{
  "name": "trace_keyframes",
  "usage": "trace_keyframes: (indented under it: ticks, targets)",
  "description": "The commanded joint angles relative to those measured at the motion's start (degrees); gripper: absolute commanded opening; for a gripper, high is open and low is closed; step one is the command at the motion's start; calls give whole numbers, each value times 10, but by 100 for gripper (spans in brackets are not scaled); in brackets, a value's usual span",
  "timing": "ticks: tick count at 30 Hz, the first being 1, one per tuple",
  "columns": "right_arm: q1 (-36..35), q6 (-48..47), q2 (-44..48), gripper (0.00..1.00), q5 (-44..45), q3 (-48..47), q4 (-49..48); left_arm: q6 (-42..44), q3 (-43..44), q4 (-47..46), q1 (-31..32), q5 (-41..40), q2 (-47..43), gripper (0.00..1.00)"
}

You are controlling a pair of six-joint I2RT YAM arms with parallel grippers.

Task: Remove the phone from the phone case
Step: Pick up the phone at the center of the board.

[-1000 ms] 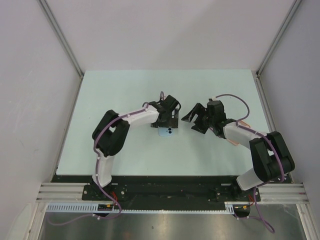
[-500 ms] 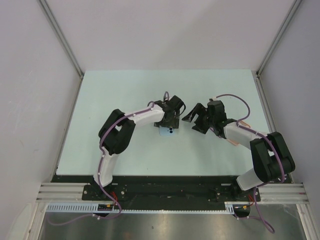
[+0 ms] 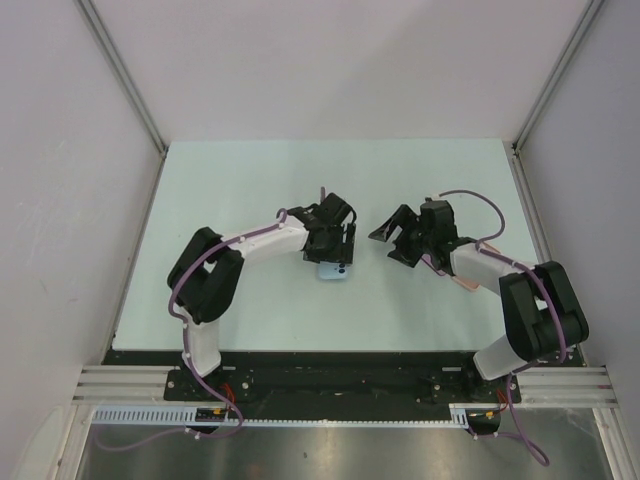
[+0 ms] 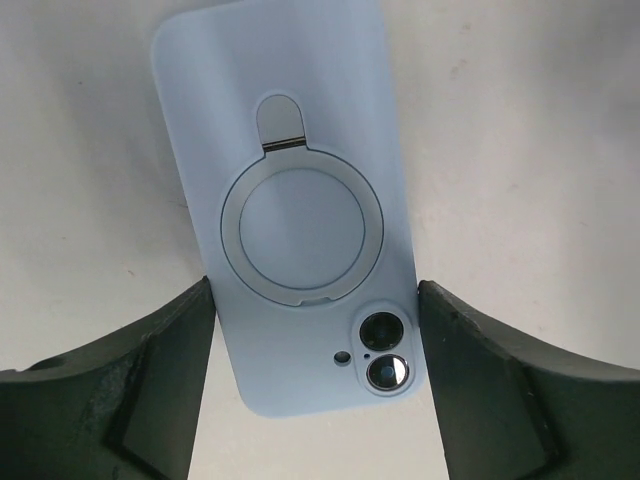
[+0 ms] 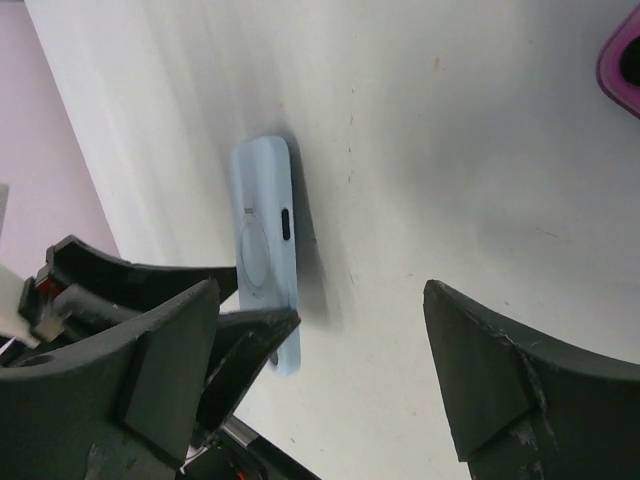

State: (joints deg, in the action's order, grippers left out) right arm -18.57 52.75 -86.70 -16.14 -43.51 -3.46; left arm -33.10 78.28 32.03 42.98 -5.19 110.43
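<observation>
Two robot arms meet at the middle of a pale table [image 3: 230, 180], where a light-blue phone case [image 4: 290, 150] lies back-up with the phone's twin camera lenses [image 4: 385, 350] showing through its corner cutout. The left wrist camera gives the clearest account: the left gripper [image 4: 313, 295] has closed onto the case, one dark finger [image 4: 150, 390] against each long edge at the camera end, and the round ring stand on the back is folded flat. From overhead most of this is lost, since the gripper covers all but the camera end of the case, which pokes out toward the arm bases. Only the right wrist camera catches the case edge-on, showing a dark side button [image 5: 287, 222] and the shadow beside it, and that view also takes in a magenta-rimmed object [image 5: 625, 50] cut off at the frame's corner. Whether the case sits flat or is tipped on one edge cannot be told from that low angle. The case's long axis runs roughly front to back across the table, with the lens end nearest the robot and the plain end pointing away. The right gripper [image 5: 320, 290] stands just beside it, jaws spread wide and holding nothing.
</observation>
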Motion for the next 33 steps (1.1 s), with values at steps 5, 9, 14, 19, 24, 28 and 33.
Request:
trace_keyframes:
  ticks: [5,9,14,19,24,28,33]
  targets:
    - [-13,68,-54,85,-35,1,-95,-7,-1,-47,-4,136,-55,63]
    - [-22,99,-109,83,-70,-1,-156,-6,-6,-50,-5,148,-56,63]
    - [-42,153,-179,74,-110,-1,-239,-6,-7,-53,-5,156,-58,63]
    - [-63,219,-223,29,-144,-1,-346,2,-6,-56,-6,191,-62,64]
    - [-53,207,-206,0,-148,-1,-335,25,-5,-51,-21,240,-84,84]
    - [-36,155,-139,0,-123,-1,-261,46,-13,-52,-50,298,-122,97]
    - [-13,55,-32,0,-99,0,-194,72,-40,-62,-101,339,-181,100]
